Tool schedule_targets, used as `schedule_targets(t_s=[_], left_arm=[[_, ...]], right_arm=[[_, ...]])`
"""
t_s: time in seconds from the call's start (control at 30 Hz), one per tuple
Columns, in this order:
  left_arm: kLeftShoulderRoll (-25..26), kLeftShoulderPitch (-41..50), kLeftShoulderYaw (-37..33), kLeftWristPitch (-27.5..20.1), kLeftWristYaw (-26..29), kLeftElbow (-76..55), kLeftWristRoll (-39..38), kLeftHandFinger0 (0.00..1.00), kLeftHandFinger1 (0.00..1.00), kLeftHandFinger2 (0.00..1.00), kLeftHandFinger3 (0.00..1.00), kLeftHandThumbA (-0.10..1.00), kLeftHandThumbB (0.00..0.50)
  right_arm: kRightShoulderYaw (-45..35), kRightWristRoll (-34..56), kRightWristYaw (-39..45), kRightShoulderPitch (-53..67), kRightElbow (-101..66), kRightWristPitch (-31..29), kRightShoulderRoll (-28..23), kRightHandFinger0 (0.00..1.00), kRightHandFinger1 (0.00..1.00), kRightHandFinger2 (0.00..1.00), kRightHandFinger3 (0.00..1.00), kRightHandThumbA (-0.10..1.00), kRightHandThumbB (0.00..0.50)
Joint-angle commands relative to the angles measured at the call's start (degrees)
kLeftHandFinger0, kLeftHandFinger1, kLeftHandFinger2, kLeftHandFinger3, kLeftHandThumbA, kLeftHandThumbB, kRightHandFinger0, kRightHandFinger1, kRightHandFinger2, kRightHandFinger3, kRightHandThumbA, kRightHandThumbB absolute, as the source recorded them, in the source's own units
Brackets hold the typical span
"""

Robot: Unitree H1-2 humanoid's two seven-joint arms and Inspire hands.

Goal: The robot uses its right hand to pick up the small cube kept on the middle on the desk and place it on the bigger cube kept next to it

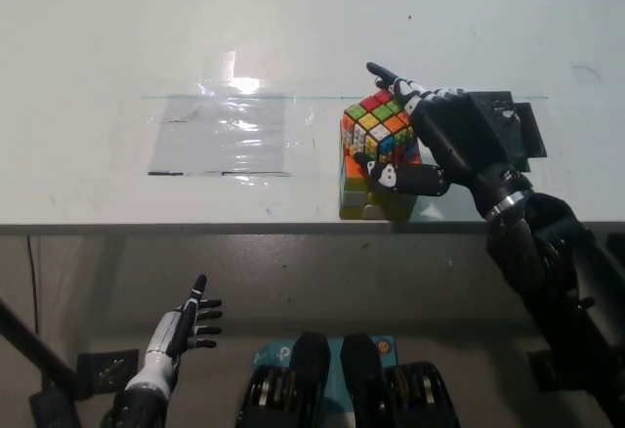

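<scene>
The black right hand (422,145) is pinching the small cube (377,126), which sits on top of the big cube (366,192) near the desk (117,47) edge. Placing step. Next, let go gently. The white left hand (186,328) rests low, fingers spread.

The black right hand (430,145) sits at about three o'clock from the picture's centre, its arm running in from five o'clock at the bottom right corner, forearm rising steeply to the wrist. The palm faces nine o'clock. The upper fingers (391,80) reach out toward ten o'clock, and the thumb (395,176) lies lower, pointing to nine o'clock; the hand seems closed on what lies between them, though the contact itself is partly hidden. The white left hand (187,325) rests low at seven o'clock, wrist toward the bottom edge, fingers spread and pointing to three o'clock, holding nothing.
</scene>
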Motion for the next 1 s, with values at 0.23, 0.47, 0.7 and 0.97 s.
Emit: schedule_targets(t_s=[0.23,0.47,0.7,0.97], left_arm=[[0.4,-1.3,0.0,-1.2,0.5,-1.5,0.2,0.66,0.65,0.71,0.72,0.96,0.085],[0.5,-1.5,-0.2,-2.2,0.5,-0.1,0.4,0.62,0.62,0.69,0.71,0.97,0.110],[0.2,-1.0,0.5,-0.1,0.4,-2.1,-0.3,0.62,0.62,0.69,0.69,0.95,0.113],[0.4,-1.4,0.3,-2.4,0.1,-0.4,-0.3,0.61,0.62,0.68,0.69,0.95,0.088]], right_arm=[[0.2,-1.9,0.7,-1.7,-1.7,0.7,-1.2,0.18,0.36,0.73,1.00,0.63,0.254],[0.1,-3.0,0.6,-1.5,-2.1,1.0,-1.4,0.20,0.39,0.86,1.00,0.65,0.274],[1.0,-7.8,-1.3,-1.6,-2.5,2.3,-1.8,1.00,1.00,1.00,1.00,0.88,0.439],[1.4,-9.6,-1.0,-1.9,-3.8,2.9,-1.4,1.00,1.00,1.00,1.00,1.00,0.500]])
